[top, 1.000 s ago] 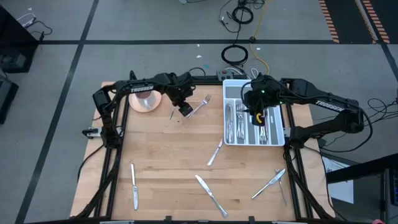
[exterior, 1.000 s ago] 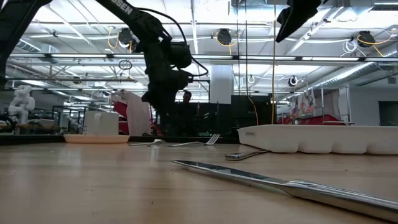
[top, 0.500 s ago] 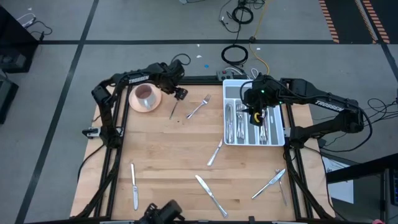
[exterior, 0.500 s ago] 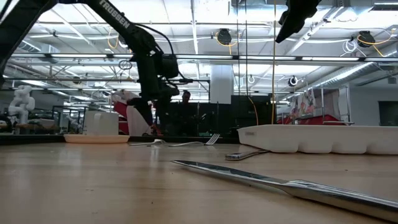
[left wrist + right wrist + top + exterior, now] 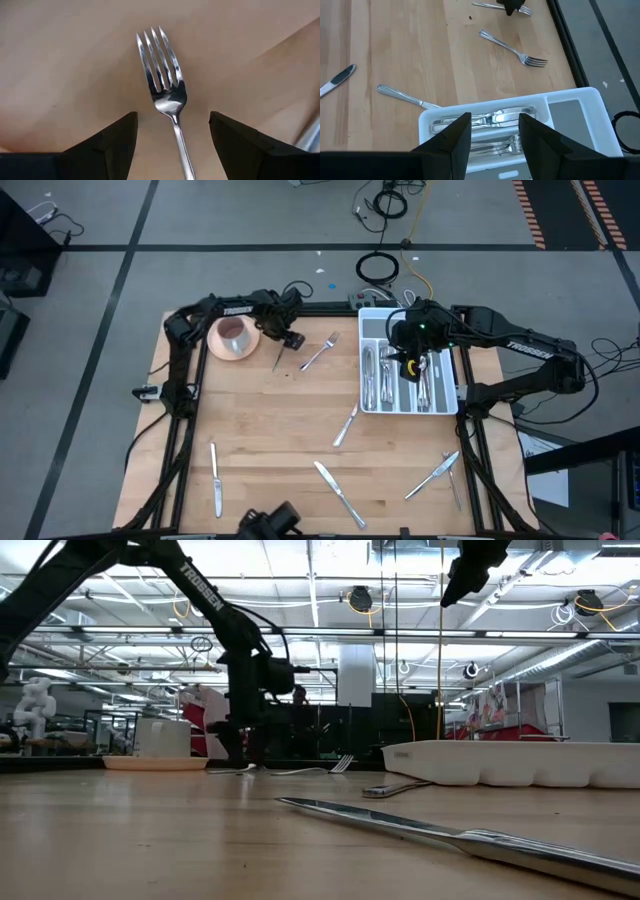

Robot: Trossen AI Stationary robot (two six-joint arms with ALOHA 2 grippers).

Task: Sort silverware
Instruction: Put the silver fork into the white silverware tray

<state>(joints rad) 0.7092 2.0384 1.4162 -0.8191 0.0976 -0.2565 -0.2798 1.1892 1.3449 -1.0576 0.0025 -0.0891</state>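
pale wooden table [image 5: 270, 430] under both arms. left gripper [image 5: 291, 339] sits low at the far side beside the pink plate [image 5: 234, 335], jaws spread wide and empty; a fork [image 5: 167, 95] lies flat on the wood between its fingers [image 5: 107, 145], handle running back toward the wrist, tines pointing away, touching neither. another fork [image 5: 320, 352] lies just beside it. right gripper [image 5: 412, 365] hangs over the white tray [image 5: 372, 315], jaws parted, holding nothing, with sorted silverware [image 5: 490, 118] below. knives [image 5: 338, 492] lie scattered nearer the front.
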